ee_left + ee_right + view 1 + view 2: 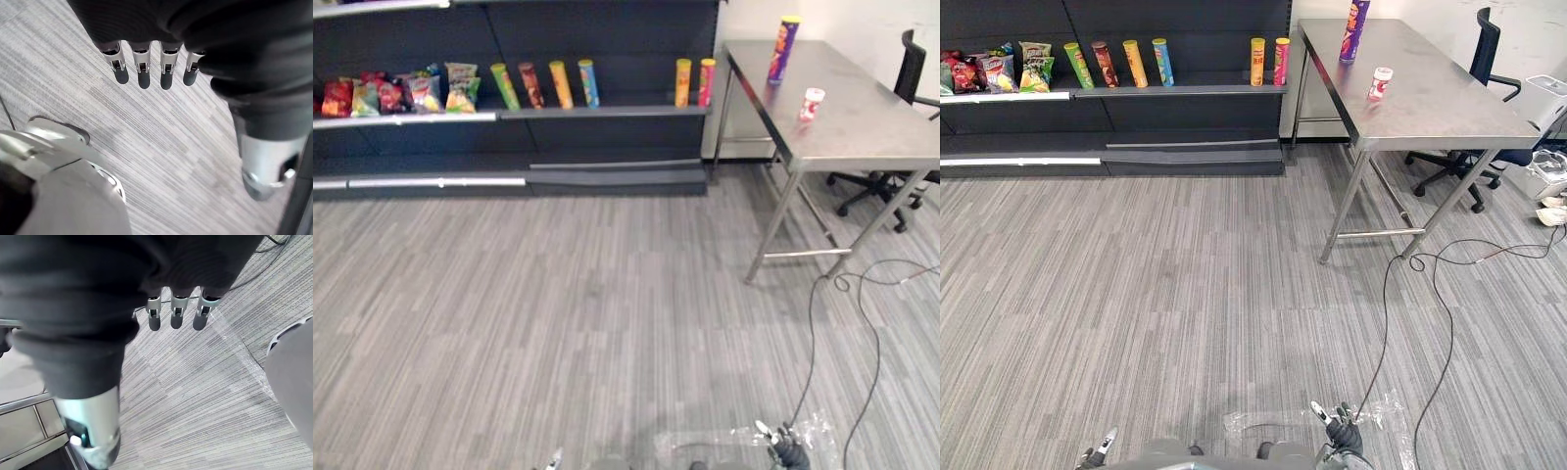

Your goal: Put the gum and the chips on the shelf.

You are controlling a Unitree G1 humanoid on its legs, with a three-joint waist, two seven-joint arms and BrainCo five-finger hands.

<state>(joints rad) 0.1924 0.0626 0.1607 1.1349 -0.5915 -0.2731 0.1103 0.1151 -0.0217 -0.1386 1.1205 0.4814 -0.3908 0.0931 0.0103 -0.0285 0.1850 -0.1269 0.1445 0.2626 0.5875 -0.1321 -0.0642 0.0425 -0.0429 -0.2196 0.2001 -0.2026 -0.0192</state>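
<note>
chips tube [783, 49], gum tub [812, 104], on steel table [871, 137]

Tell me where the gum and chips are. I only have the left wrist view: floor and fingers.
Observer: Both are on the steel table, ahead on the robot's right. The purple chips can is at the far end and the gum is nearer.
Operator: Right hand holding anything?
Observer: No. The right hand hangs over the floor, fingers straight, empty.
Operator: Room on the shelf?
Observer: Yes. The shelf has a bare stretch between the blue can and the yellow can to its right.
</note>
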